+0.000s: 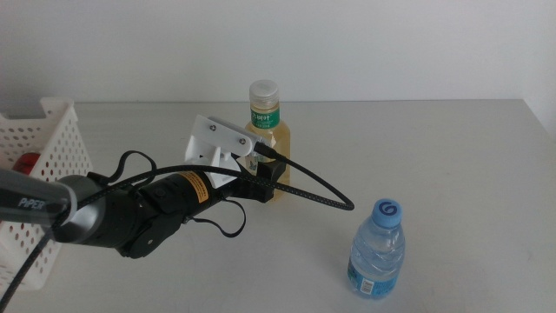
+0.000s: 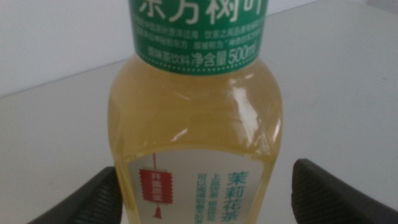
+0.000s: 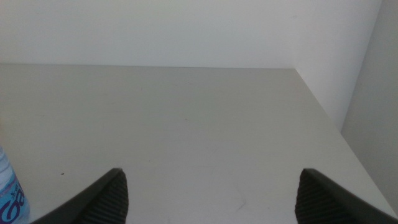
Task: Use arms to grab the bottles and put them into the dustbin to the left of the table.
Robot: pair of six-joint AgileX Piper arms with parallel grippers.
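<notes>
The pale-yellow tea bottle [image 1: 266, 117] with white cap and green label stands upright at the middle of the table [image 1: 452, 148]. My left arm reaches in from the left, and its gripper [image 1: 269, 178] is at the bottle's lower body. In the left wrist view the bottle [image 2: 199, 124] fills the space between the jaws of the open left gripper [image 2: 202, 180]. A clear water bottle [image 1: 378, 252] with a blue cap stands at the front right. The white perforated dustbin [image 1: 35, 156] sits at the left edge, with something red [image 1: 26, 163] inside. My right gripper [image 3: 211, 180] is open over bare table, out of the middle view.
A thick black cable [image 1: 321, 193] loops from the left arm towards the water bottle. The water bottle's edge [image 3: 9, 193] shows at the side of the right wrist view. The table's right edge and a white wall lie beyond.
</notes>
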